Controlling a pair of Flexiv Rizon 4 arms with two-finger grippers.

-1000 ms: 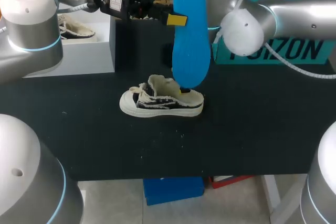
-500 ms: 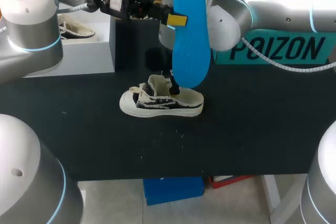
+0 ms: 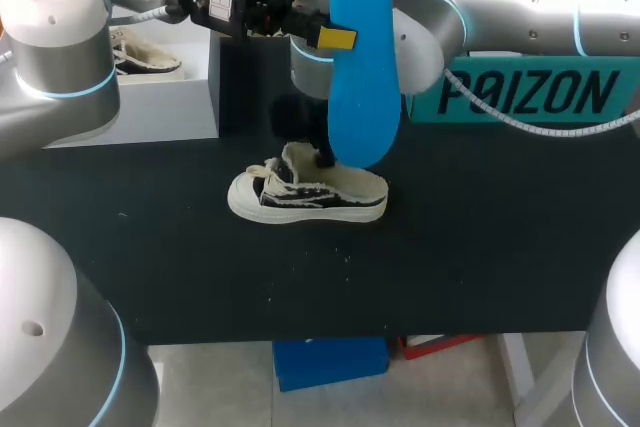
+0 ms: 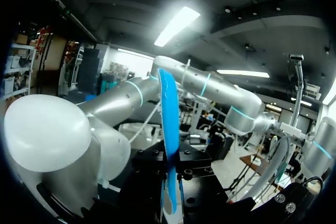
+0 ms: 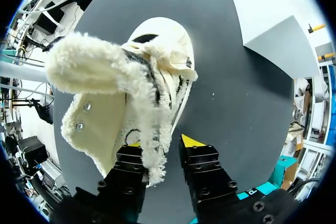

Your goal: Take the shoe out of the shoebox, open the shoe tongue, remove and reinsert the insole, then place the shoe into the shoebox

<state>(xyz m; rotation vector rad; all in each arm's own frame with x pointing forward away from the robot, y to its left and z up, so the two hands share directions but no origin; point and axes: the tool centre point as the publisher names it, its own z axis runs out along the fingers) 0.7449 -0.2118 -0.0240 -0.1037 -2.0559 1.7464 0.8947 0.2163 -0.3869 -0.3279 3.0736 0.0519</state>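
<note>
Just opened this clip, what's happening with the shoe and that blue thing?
The left gripper is shut on the blue insole, holding it upright in the air above the shoe. The shoe stands on the black table. The right gripper is down at the shoe, open, its fingers straddling the fleecy edge of the opening.

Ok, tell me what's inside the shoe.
Only fleece shows inside the shoe; its floor is hidden under that. The insole is out, held up by the left hand. The right hand straddles the collar, open.
</note>
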